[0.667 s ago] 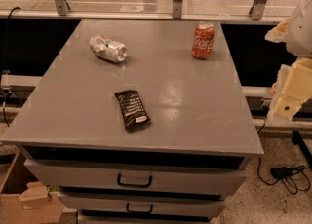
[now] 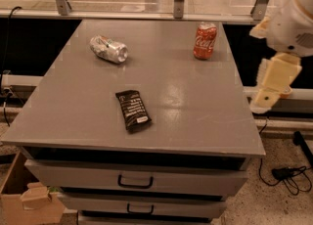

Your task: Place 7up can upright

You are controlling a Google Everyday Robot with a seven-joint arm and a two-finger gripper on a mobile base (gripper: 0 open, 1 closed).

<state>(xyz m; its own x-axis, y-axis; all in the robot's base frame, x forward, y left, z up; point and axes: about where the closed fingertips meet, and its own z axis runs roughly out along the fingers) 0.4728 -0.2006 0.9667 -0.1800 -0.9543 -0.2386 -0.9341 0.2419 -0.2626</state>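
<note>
The 7up can (image 2: 108, 49) is a silver-white dented can with faint green and red marks. It lies on its side at the far left of the grey table top (image 2: 195, 106). My gripper (image 2: 272, 86) hangs on the cream-coloured arm off the table's right edge, far from the can and well above table height. Nothing shows in it.
A red Coca-Cola can (image 2: 204, 40) stands upright at the far right of the table. A black snack wrapper (image 2: 133, 110) lies flat near the middle front. Drawers (image 2: 134, 182) sit below the top. A cardboard box (image 2: 29, 198) is on the floor at left, cables (image 2: 288, 174) at right.
My arm with the gripper has moved a little to the left, closer to the table's right edge. The cans and the wrapper have not moved.
</note>
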